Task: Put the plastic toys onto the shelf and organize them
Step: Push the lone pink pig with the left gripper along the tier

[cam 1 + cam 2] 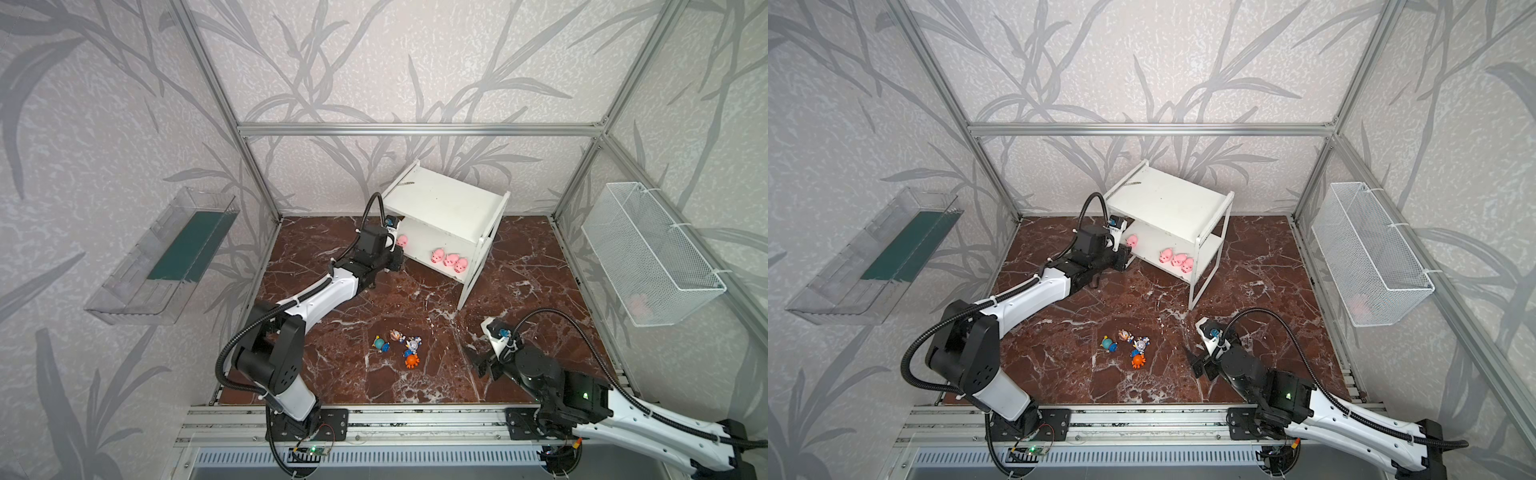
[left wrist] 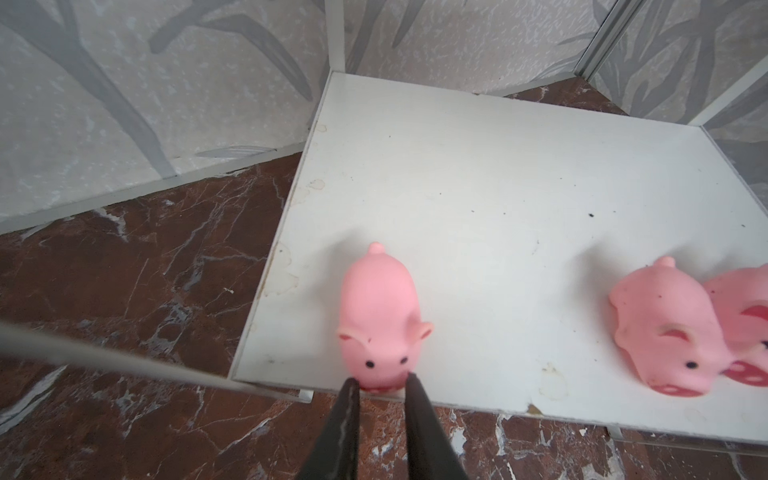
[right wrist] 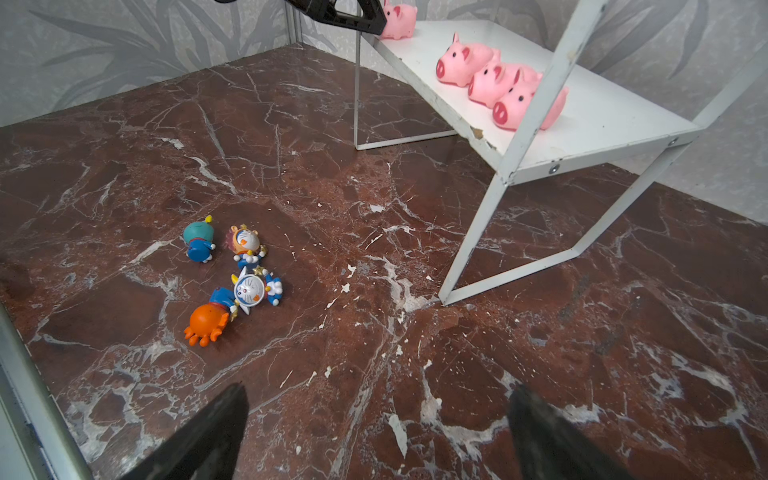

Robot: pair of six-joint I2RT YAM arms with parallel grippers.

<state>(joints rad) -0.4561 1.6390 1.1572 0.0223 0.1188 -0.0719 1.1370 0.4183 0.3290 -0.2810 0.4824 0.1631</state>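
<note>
A pink pig (image 2: pixel 376 316) stands at the left front corner of the shelf's (image 2: pixel 498 187) lower board. My left gripper (image 2: pixel 382 379) is shut on its snout, one finger on each side. Three more pigs (image 1: pixel 449 259) sit in a row at the right end of that board, seen in both top views (image 1: pixel 1177 261). The upper board (image 1: pixel 444 199) is bare. Several blue-white figurines lie on the marble floor: teal (image 3: pixel 197 241), brown (image 3: pixel 245 241), white-gold (image 3: pixel 251 291) and orange (image 3: pixel 205 322). My right gripper (image 3: pixel 378 390) hovers open to their right, holding nothing.
A clear plastic tray (image 1: pixel 166 257) hangs on the left wall and a white wire basket (image 1: pixel 652 253) on the right wall. The shelf's thin frame legs (image 3: pixel 469 245) stand between my right gripper and the pigs. Aluminium posts edge the floor.
</note>
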